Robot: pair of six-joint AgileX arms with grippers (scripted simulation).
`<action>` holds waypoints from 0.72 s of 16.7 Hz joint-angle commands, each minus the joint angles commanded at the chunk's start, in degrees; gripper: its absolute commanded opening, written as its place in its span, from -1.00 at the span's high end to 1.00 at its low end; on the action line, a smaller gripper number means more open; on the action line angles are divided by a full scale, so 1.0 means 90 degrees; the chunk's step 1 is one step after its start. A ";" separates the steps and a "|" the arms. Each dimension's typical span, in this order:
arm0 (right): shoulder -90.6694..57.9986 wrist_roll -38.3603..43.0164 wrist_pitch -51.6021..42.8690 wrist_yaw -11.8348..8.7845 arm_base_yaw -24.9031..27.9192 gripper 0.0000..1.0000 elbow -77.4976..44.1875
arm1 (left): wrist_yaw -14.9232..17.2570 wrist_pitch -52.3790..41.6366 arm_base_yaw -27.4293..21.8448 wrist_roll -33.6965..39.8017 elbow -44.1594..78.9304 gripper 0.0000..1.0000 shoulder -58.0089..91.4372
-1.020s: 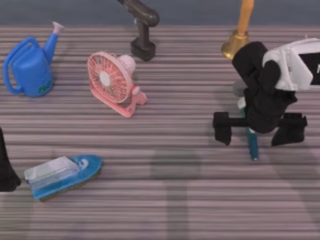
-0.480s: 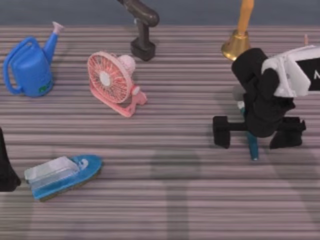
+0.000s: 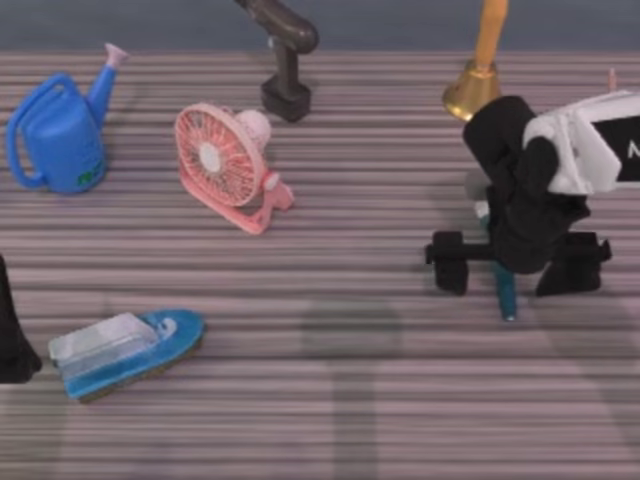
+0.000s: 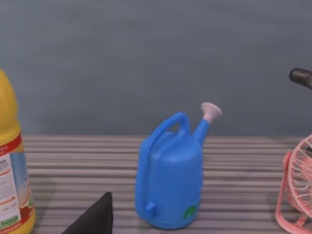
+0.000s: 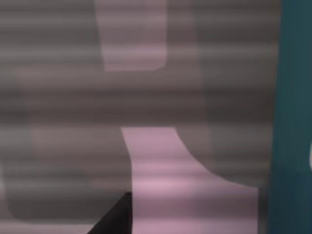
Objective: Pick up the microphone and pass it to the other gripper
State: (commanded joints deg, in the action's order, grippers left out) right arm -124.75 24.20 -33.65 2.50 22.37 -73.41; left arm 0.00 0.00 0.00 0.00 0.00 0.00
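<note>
Straddling one microphone (image 3: 505, 288), right claw (image 3: 516, 262) spread wide.

Even soft light, faint blurry shadows

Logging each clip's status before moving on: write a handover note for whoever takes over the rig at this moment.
Right gripper: low over the microphone at the table's right side, fingers spread open either side of the teal handle, not closed on it.
Left gripper: parked at the table's left edge, beside the blue boat-shaped object.
Microphone: lying on the table, near the gold bell.
Done: approach and straddle.
Left: close on the handle, lift, carry toward the centre, hand over to the left gripper.
</note>
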 joint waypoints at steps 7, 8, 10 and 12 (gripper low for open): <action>0.0000 0.0000 0.0000 0.0000 0.0000 1.00 0.0000 | 0.0000 0.0000 0.0000 0.0000 0.0000 -1.00 0.0000; 0.0000 0.0000 0.0000 0.0000 0.0000 1.00 0.0000 | 0.0000 0.0000 0.0000 0.0000 0.0000 -1.00 0.0000; 0.0000 0.0000 0.0000 0.0000 0.0000 1.00 0.0000 | 0.0000 0.0000 0.0000 0.0000 0.0000 -1.00 0.0000; 0.0000 0.0000 0.0000 0.0000 0.0000 1.00 0.0000 | 0.0000 0.0000 0.0000 0.0000 0.0000 -1.00 0.0000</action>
State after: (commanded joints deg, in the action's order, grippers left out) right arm -124.75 24.20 -33.65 2.50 22.37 -73.41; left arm 0.00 0.00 0.00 0.00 0.00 0.00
